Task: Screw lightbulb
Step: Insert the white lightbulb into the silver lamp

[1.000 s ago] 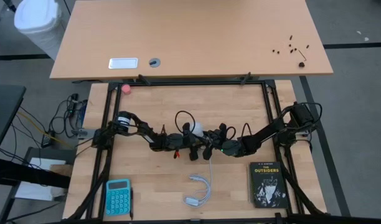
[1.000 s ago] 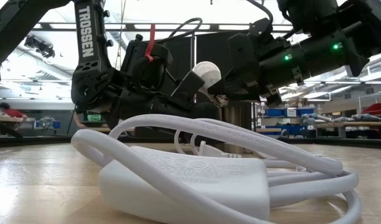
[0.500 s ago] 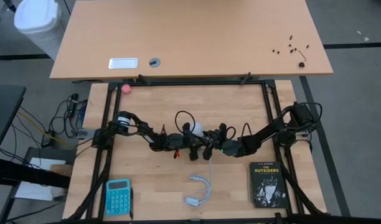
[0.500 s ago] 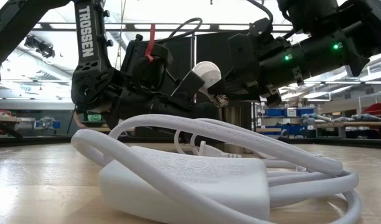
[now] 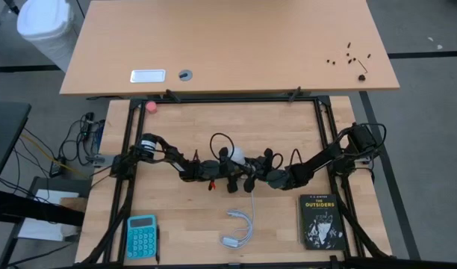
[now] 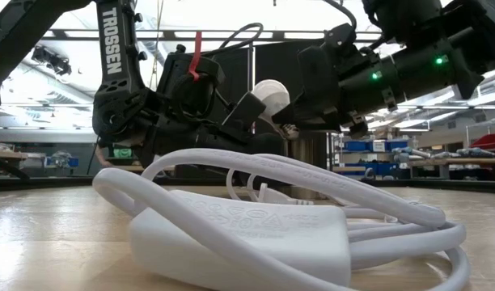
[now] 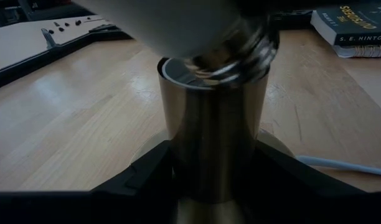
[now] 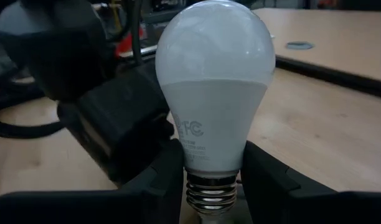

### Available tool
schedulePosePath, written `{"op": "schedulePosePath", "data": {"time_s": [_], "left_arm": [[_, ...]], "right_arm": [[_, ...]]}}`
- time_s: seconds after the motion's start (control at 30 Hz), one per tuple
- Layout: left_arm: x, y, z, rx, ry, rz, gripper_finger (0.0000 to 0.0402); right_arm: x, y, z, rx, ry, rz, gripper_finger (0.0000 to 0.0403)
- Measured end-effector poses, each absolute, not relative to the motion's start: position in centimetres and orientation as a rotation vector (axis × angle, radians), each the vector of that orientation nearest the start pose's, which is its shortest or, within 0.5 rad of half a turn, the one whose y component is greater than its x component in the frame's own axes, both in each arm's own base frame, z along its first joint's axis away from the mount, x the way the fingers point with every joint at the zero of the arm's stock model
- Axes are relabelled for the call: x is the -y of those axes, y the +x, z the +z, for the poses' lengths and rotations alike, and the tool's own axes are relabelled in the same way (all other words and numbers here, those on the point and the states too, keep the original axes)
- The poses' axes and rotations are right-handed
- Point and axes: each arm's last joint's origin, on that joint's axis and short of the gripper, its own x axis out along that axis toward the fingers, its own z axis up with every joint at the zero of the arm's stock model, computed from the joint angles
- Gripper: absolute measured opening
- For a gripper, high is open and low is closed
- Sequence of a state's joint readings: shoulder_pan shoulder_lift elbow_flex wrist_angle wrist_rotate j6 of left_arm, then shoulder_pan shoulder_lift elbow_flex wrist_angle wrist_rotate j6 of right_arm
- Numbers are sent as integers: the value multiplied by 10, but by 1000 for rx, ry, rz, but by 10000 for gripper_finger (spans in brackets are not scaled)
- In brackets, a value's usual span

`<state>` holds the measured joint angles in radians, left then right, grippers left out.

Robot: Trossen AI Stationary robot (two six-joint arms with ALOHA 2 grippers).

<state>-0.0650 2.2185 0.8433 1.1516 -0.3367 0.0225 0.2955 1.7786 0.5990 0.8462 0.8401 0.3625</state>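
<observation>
Butcher-block worktop [image 5: 213, 123] inside black frame, plain desk beyond it, open workshop w/ shelving behind in low view. Landmark: brass socket tube [image 7: 214, 134], mid-table, standing upright.

Left gripper [image 7: 214, 177] clamped on socket tube, fingers [image 7: 137, 180] either side of its lower part, narrow-ish set, holding it. Left arm reaching in from table's left edge.

Lightbulb [image 8: 212, 93] right above socket tube, tilted; metal screw base [image 7: 237, 53] at tube's mouth, sitting crooked on rim — seated in thread or not, can't tell. Frosted globe up, white collar below w/ printed marks.

Right gripper [image 8: 212, 180] pinched on lightbulb's neck just above the threads, fingers [image 8: 274, 177] tight both sides. Right arm coming from table's right edge, green light on its wrist in low view.

White cord [image 6: 296, 190] coiled w/ white adapter block [image 6: 239, 238], nearer front edge than socket tube. Book [image 5: 319, 221] front-right of socket tube, teal calculator [image 5: 141, 235] front-left, small pink ball [image 5: 150, 106] back-left near frame.
</observation>
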Motion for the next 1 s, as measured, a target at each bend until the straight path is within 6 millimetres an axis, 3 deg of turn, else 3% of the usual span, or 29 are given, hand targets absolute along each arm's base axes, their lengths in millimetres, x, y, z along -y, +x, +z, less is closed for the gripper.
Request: {"op": "schedulePosePath", "data": {"time_s": [0.27, 0.6, 1.0], "left_arm": [[15, 378, 64, -227, 68, 269, 209], [15, 378, 64, -224, 65, 268, 209], [15, 378, 64, -225, 66, 278, 209]], "right_arm": [[-74, 295, 128, -186, 146, -625, 135], [-70, 285, 117, -220, 155, -647, 139], [-58, 287, 114, -273, 117, -610, 163]]}}
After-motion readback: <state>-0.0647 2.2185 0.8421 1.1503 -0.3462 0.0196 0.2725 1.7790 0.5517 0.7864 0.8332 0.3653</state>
